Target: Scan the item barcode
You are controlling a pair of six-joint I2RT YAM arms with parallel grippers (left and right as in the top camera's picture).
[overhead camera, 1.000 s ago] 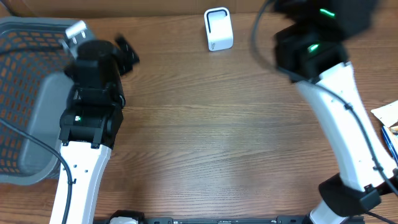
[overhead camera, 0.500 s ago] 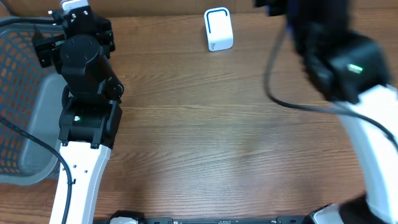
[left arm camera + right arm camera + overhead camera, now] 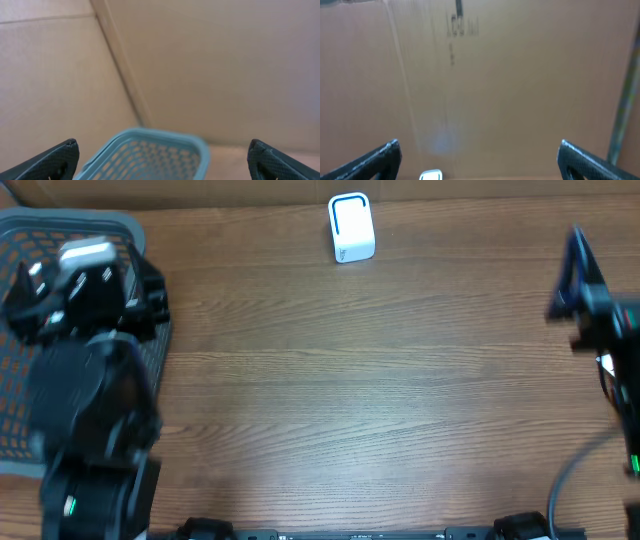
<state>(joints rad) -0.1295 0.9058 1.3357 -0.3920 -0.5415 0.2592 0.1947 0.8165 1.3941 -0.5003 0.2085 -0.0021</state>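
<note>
The item and its barcode are out of view in every frame. My left gripper [image 3: 162,150] is open, its two dark fingertips [image 3: 67,152] spread wide with nothing between them. It points at the mesh basket [image 3: 160,134] and the cardboard wall behind it. From overhead, the left gripper [image 3: 85,275] hangs blurred over the basket's right side. My right gripper [image 3: 480,150] is also open and empty, facing the cardboard wall. In the overhead view the right gripper [image 3: 580,280] is a dark blur at the table's right edge.
A small white scanner [image 3: 351,227] stands at the back middle of the wooden table [image 3: 380,400]; its top shows as the scanner [image 3: 431,175] low in the right wrist view. The grey mesh basket [image 3: 25,225] fills the far left. A cardboard wall runs along the back.
Both arms have swung outward: the left arm moved left and over the basket, and the right arm went from the back right to the right edge. Both grippers stayed open.
</note>
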